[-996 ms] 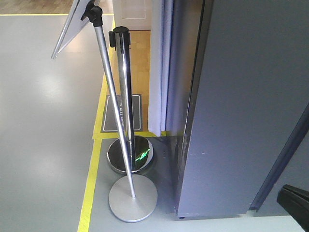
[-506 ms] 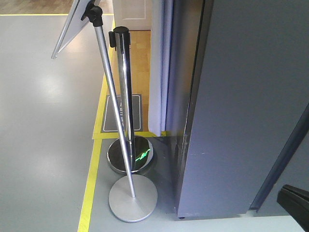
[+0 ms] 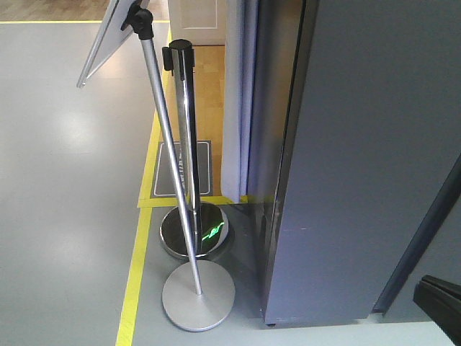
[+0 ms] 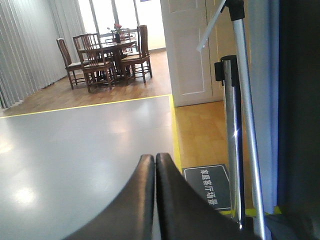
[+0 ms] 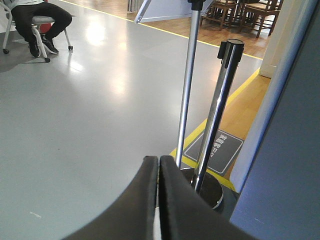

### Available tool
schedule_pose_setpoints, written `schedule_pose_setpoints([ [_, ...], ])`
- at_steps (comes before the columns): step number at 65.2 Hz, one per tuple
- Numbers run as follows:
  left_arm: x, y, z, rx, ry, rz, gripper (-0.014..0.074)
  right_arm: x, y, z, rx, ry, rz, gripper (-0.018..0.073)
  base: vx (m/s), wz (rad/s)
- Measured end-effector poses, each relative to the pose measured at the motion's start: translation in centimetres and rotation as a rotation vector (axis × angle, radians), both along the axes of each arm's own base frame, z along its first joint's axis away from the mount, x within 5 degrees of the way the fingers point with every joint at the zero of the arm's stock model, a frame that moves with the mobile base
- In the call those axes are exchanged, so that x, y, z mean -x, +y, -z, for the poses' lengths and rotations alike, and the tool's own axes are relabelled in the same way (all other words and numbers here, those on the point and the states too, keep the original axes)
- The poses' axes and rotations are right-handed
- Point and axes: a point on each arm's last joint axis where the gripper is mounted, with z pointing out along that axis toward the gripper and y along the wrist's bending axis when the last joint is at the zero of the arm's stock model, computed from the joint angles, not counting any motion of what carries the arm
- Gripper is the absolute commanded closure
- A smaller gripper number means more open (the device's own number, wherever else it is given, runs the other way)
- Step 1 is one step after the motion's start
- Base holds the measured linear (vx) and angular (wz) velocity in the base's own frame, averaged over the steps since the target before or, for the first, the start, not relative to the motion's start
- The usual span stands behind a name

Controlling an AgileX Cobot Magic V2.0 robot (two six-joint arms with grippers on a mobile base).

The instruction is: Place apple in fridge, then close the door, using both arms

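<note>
In the front-facing view the fridge (image 3: 374, 158) fills the right half as a tall dark grey slab standing on the grey floor (image 3: 65, 216), its near face plain and closed-looking from this angle; whether the panel at the far right edge is the door cannot be told. At about 5 o'clock a black piece of an arm (image 3: 438, 299) pokes into the corner, too little of it showing to read its pose. Left of the fridge, at 9 o'clock from it, stand a chrome stanchion post (image 3: 186, 137) on a shiny round base and, just in front, a tilted silver sign stand (image 3: 169, 151) on a flat grey disc; a yellow floor line (image 3: 137, 281) runs past them. No apple shows in this view. In the left wrist view the left gripper (image 4: 155, 157) rises from 6 o'clock with its two black fingers pressed together, nothing between them, pointing level across the floor toward a dining table with chairs (image 4: 102, 55) at 11 o'clock; the dark fridge side fills the edge at 3 o'clock. In the right wrist view the right gripper (image 5: 158, 160) likewise comes up from 6 o'clock, fingers touching and empty, aimed at the two posts at 12 o'clock, with the blue-grey fridge wall at 4 o'clock and a seated person (image 5: 37, 20) at 10 o'clock.
</note>
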Motion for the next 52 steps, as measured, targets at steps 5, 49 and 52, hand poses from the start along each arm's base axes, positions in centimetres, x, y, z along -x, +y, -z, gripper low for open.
schedule_pose_setpoints([
  [5, 0.0, 0.0, 0.0, 0.001, 0.0, 0.0, 0.0601, 0.0, 0.0, 0.0, 0.0, 0.0, 0.0, 0.0564, 0.0, 0.0],
  [49, 0.0, 0.0, 0.0, 0.006, -0.001, 0.0, 0.0601, 0.0, 0.0, 0.0, 0.0, 0.0, 0.0, 0.0564, 0.0, 0.0],
  [52, 0.0, 0.0, 0.0, 0.006, -0.001, 0.0, 0.0601, 0.0, 0.0, 0.0, 0.0, 0.0, 0.0, 0.0564, 0.0, 0.0],
])
